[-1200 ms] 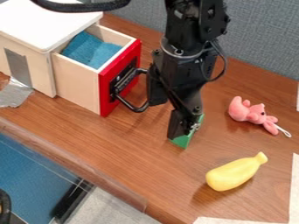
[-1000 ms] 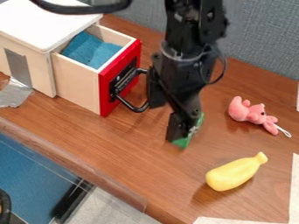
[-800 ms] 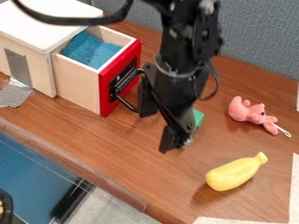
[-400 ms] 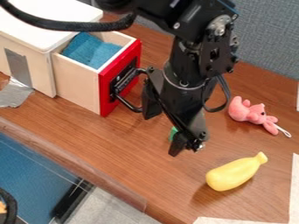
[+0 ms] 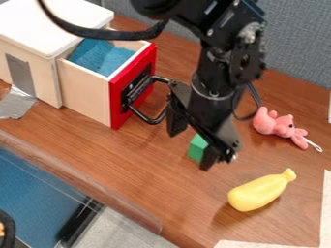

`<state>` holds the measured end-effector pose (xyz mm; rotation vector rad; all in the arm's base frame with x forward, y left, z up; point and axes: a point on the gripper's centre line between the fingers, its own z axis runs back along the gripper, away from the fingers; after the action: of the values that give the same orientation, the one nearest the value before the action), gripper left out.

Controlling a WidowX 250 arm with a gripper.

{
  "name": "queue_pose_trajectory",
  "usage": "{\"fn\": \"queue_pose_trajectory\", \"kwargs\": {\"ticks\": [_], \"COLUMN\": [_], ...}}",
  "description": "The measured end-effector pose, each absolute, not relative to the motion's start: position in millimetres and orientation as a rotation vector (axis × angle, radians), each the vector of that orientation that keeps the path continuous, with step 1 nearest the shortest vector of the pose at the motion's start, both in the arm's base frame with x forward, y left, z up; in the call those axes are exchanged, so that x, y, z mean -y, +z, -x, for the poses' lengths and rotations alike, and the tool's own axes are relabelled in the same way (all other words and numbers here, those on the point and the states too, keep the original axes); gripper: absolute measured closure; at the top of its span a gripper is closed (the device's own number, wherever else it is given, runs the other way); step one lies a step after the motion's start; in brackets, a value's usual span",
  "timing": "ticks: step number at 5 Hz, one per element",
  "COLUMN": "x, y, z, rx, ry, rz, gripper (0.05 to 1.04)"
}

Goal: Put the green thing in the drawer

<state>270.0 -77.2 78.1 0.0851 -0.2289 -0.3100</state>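
The black gripper hangs over the middle of the wooden table with its two fingers spread apart, open. A green block stands on the table in the gap seen between them, its right side hidden behind the right finger. Whether either finger touches it, I cannot tell. To the left, the wooden drawer is pulled out of its white-topped cabinet. It has a red front with a black handle, and blue cloth lies inside.
A pink stuffed toy lies to the right of the gripper, and a yellow banana-like toy lies to its lower right. The table's front edge runs along the lower left. A grey partition stands behind.
The gripper has swung left, then shifted right, ending a little lower and right of where it began. More of the green block shows between the fingers now. The drawer and toys have stayed put.
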Motion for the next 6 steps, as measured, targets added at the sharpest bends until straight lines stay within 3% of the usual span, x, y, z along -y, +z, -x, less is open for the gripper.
{"fn": "queue_pose_trajectory", "kwargs": {"ticks": [3, 6], "x": [68.2, 74.0], "y": [57.5, 44.5], "z": [-321.0, -327.6], "rx": [0.227, 0.226], "ry": [-0.224, -0.163], "rz": [-0.017, -0.001], "gripper": [0.083, 0.083]}}
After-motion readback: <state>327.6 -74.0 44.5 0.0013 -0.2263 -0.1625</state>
